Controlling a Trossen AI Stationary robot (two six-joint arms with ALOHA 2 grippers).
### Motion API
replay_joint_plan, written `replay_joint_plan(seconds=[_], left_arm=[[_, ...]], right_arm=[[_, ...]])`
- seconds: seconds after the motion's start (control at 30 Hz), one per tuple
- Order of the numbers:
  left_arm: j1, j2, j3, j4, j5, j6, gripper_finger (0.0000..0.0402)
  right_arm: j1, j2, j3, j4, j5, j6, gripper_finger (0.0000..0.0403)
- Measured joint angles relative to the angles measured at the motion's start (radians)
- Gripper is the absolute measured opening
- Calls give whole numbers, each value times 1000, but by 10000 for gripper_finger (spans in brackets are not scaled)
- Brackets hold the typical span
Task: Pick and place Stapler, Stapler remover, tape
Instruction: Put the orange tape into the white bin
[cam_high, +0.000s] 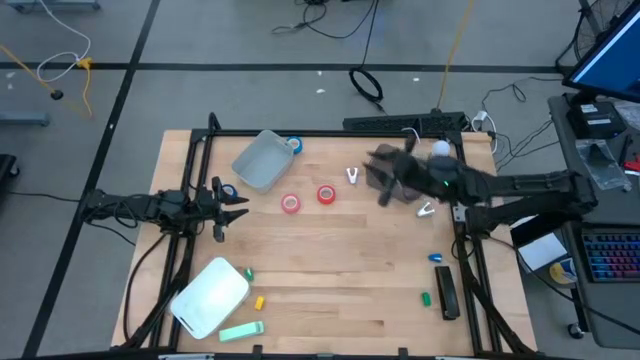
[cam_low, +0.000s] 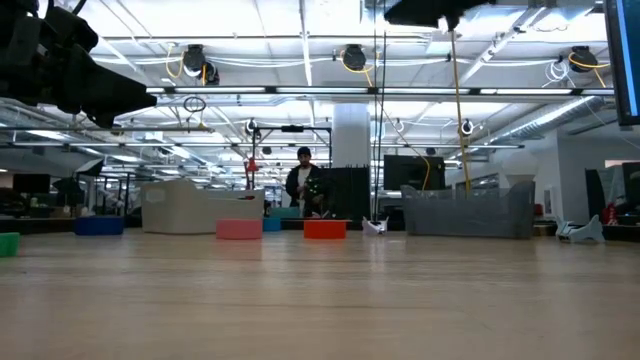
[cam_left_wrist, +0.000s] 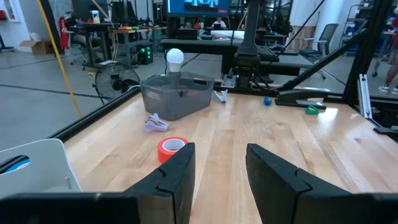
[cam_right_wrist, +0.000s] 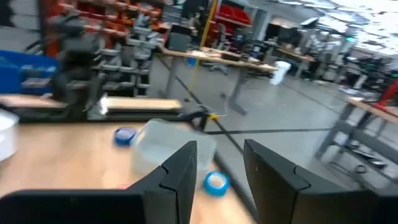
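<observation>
Two red tape rolls (cam_high: 290, 203) (cam_high: 325, 194) lie flat mid-table, and the farther one shows in the left wrist view (cam_left_wrist: 171, 148). Blue tape rolls (cam_high: 230, 188) (cam_high: 293, 145) lie beside a clear bin (cam_high: 262, 160). A pale staple remover (cam_high: 352, 176) sits right of the red rolls, and another (cam_high: 427, 210) lies under my right arm. A black stapler (cam_high: 447, 294) lies near the right edge. My left gripper (cam_high: 228, 200) is open at the left edge, raised above the table, holding nothing. My right gripper (cam_right_wrist: 217, 168) hangs open and raised over mid-table, holding nothing.
A grey bin (cam_left_wrist: 177, 96) with a white ball (cam_high: 441, 150) beside it stands at the far right. A white container (cam_high: 210, 295) with green and yellow bits near it sits at the near left. Small blue (cam_high: 437, 258) and green (cam_high: 425, 298) pieces lie by the stapler. A person stands far behind the table (cam_low: 303, 180).
</observation>
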Motion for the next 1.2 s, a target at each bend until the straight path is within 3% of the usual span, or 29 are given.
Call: replay_joint_plan(seconds=[0.27,0.63,0.8,0.97,1.2], left_arm=[[0,0,0,0,0,0,145],[0,0,0,0,0,-1,145],[0,0,0,0,-7,-5,145],[0,0,-1,23,-133,21,145],[0,45,-2,97,-184,58,145]], right_arm=[[-240,273,317,-187,-226,37,125],[-467,594,484,-220,-489,63,125],[-489,639,493,-236,-560,66,125],[-488,635,495,-248,-571,37,125],[-488,630,495,-258,-621,21,125]])
